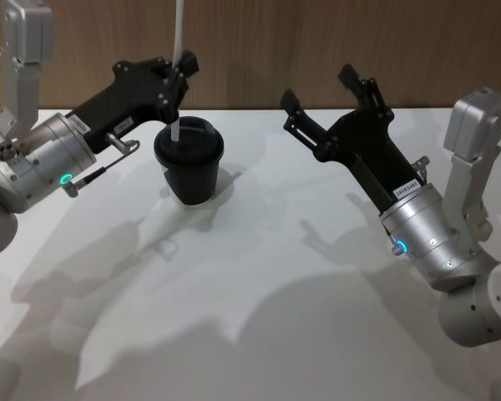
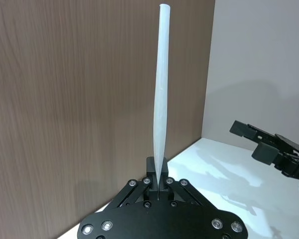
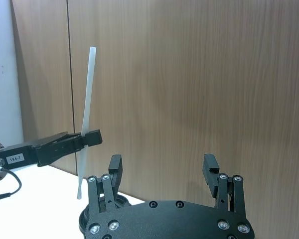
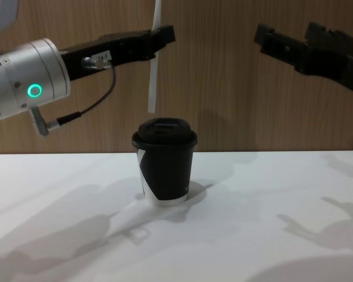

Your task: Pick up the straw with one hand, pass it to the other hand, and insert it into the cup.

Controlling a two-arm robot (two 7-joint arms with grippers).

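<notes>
Left gripper point(image 4: 160, 35) poised with straw point(image 4: 153, 88) over cup point(image 4: 165, 170)

Clamped on the straw low on its length, it holds the tube upright. The lower tip hangs just above the domed lid, apart from it and slightly left of centre. The lid hides any contents. Farther right, the right gripper point(image 1: 317, 88) hangs wide open, well apart.

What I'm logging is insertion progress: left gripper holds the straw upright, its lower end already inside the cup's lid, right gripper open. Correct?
Not inside: the chest view shows the lower end of the straw hanging above the lid of the cup. The left gripper does hold it upright, and the right gripper is open.
</notes>
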